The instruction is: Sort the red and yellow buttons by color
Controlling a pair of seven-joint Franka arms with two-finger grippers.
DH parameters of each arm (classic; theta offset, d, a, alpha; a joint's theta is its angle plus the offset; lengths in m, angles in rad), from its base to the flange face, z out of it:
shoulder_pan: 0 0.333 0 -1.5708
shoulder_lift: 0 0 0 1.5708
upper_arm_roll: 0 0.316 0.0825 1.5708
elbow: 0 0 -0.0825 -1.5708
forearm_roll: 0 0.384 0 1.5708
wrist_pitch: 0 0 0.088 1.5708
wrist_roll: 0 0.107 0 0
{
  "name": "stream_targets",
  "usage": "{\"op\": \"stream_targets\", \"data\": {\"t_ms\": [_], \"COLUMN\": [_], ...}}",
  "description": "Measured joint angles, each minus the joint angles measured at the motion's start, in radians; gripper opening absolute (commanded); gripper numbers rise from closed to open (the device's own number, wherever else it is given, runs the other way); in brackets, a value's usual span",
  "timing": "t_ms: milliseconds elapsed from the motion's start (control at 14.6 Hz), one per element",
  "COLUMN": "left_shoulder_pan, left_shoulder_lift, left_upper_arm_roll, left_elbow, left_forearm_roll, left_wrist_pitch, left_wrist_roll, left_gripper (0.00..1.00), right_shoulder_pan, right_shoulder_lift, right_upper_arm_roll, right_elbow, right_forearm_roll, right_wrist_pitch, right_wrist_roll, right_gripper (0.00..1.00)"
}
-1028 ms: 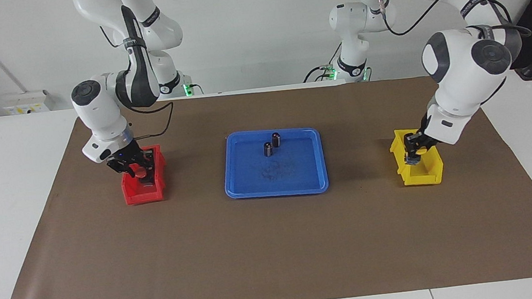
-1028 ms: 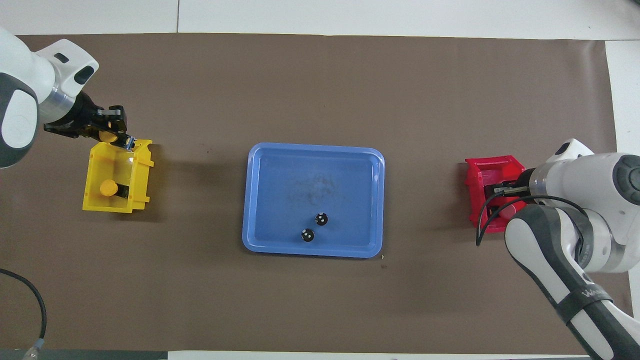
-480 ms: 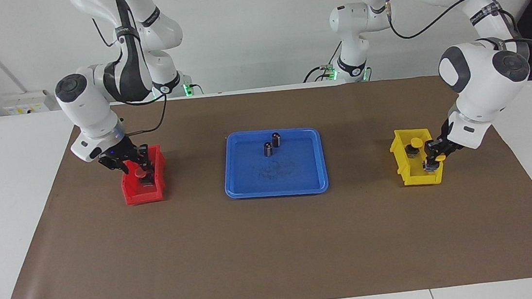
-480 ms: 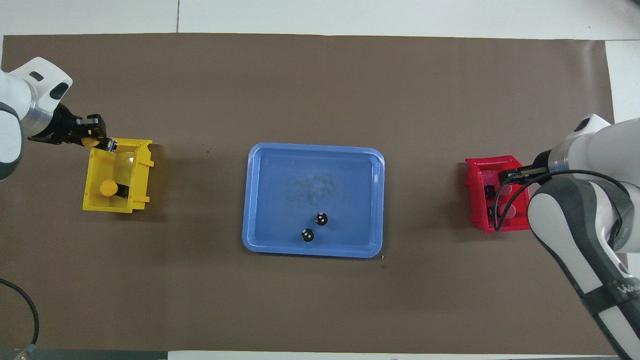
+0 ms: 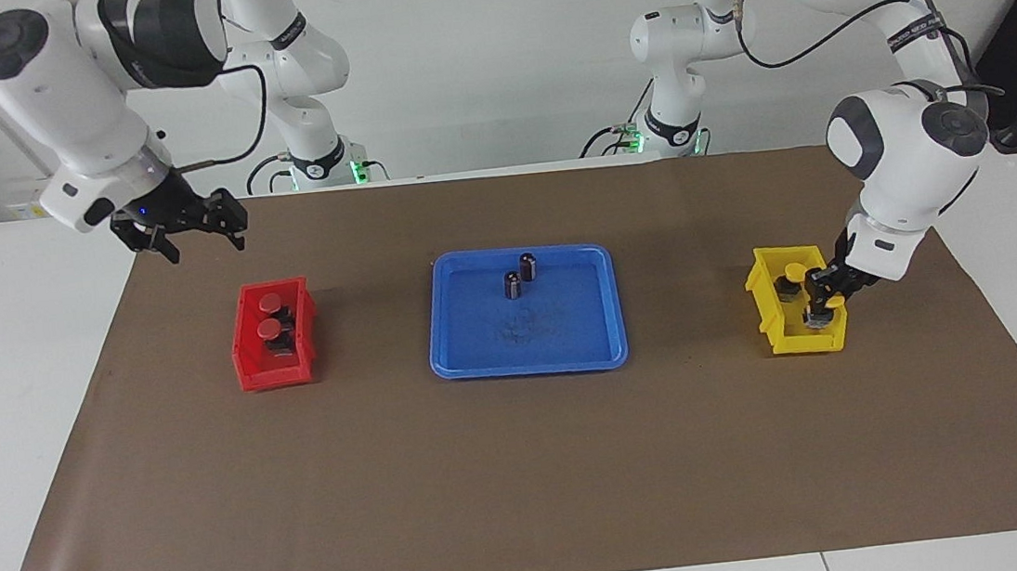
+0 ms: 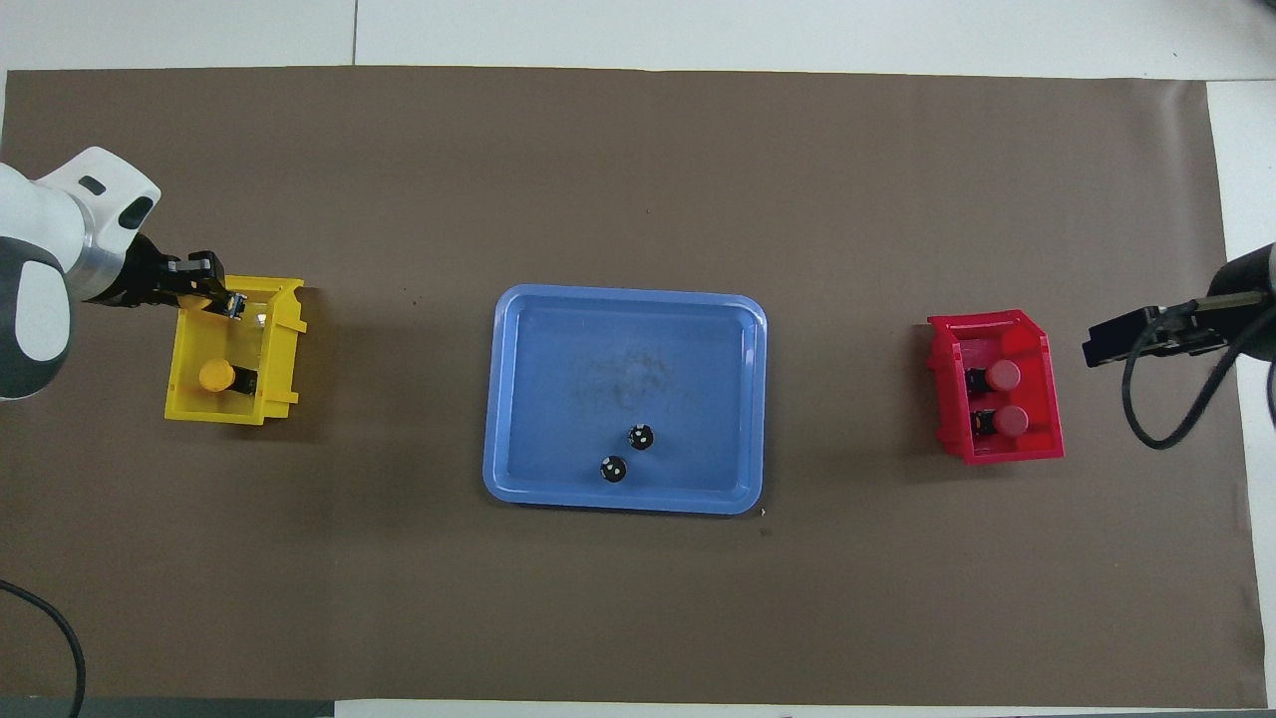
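Note:
Two red buttons lie in the red bin; they also show in the overhead view. My right gripper is open and empty, raised above the red bin; it also shows in the overhead view. My left gripper is low in the yellow bin, shut on a yellow button at the bin's end farther from the robots. Another yellow button rests in that bin, nearer to the robots.
A blue tray sits mid-table with two small dark capless cylinders in its part nearer to the robots. A brown mat covers the table.
My right gripper let go of the red button in the red bin, opened and rose up and away. My left gripper lowered the yellow button into the yellow bin.

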Motion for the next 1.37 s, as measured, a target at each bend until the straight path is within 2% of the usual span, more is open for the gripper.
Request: {"op": "stream_targets", "data": {"t_ms": [206, 411, 480, 548, 617, 1028, 1165, 1234, 1371], "left_shoulder_pan": [0.0, 0.0, 0.0, 0.0, 0.0, -0.019, -0.019, -0.019, -0.016], "left_shoulder_lift": [0.0, 0.0, 0.0, 0.001, 0.001, 0.0, -0.001, -0.003, -0.008], "left_upper_arm_roll": [0.0, -0.001, -0.001, -0.001, -0.002, -0.005, -0.005, -0.003, 0.0], "left_elbow": [-0.045, -0.088, -0.103, -0.111, -0.112, -0.094, -0.046, -0.007, 0.077], "left_forearm_roll": [0.0, 0.0, 0.0, 0.0, 0.0, 0.0, 0.0, 0.0, 0.0], "left_wrist_pitch": [0.048, 0.119, 0.142, 0.154, 0.159, 0.146, 0.078, 0.024, -0.095], "left_wrist_roll": [0.0, 0.0, 0.0, 0.0, 0.0, 0.0, 0.0, 0.0, 0.001], "left_gripper": [0.02, 0.05, 0.2, 0.46, 0.57, 0.67, 0.72, 0.78, 1.0], "right_shoulder_pan": [-0.024, -0.045, -0.055, -0.062, -0.067, -0.08, -0.085, -0.087, -0.088], "right_shoulder_lift": [0.005, 0.015, 0.02, 0.025, 0.031, 0.057, 0.055, 0.053, 0.053], "right_upper_arm_roll": [-0.005, -0.005, -0.005, -0.005, -0.005, 0.015, 0.017, 0.017, 0.018], "right_elbow": [0.078, 0.109, 0.114, 0.116, 0.118, 0.124, 0.131, 0.133, 0.136], "right_forearm_roll": [-0.019, -0.02, -0.02, -0.02, -0.02, -0.02, -0.02, -0.02, -0.02], "right_wrist_pitch": [-0.063, -0.074, -0.074, -0.074, -0.074, -0.078, -0.083, -0.083, -0.075], "right_wrist_roll": [0.0, 0.0, 0.0, 0.0, 0.0, 0.002, 0.002, 0.002, 0.002], "right_gripper": [1.0, 1.0, 1.0, 1.0, 1.0, 1.0, 1.0, 1.0, 1.0]}}
